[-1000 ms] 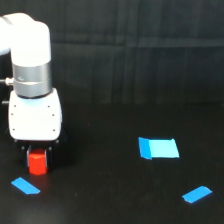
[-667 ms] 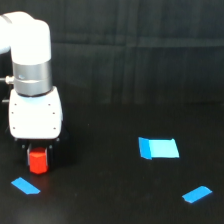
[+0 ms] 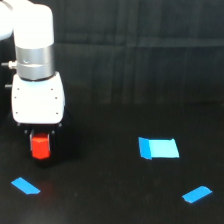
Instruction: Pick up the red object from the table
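One tool (image 3: 40,141), red object (image 3: 40,146) between fingers

Claw (image 3: 39,141) fingers hidden; arm (image 3: 25,30) cut off top-left.

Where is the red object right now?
The red object is held off the table on the exterior view's left, between the gripper's fingers, with a blue tape strip just below it on the table.

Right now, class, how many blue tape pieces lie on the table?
3: a strip at the view's lower left, a larger rectangle right of centre, a strip at lower right. The arm may hide more.
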Tool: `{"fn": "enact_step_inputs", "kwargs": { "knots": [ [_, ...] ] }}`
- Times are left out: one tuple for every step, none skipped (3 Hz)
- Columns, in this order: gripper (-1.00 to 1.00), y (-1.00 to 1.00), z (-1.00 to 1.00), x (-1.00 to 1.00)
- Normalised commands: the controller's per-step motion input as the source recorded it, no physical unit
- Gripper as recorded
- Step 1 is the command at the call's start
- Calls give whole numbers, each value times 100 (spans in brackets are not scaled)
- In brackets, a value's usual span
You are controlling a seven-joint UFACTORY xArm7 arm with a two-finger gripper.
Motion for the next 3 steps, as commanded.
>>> {"fn": "enact_step_inputs", "kwargs": {
  "knots": [
    [-96, 14, 97, 19],
    [-100, 37, 96, 21],
    [-100, 43, 85, -3]
  ]
}}
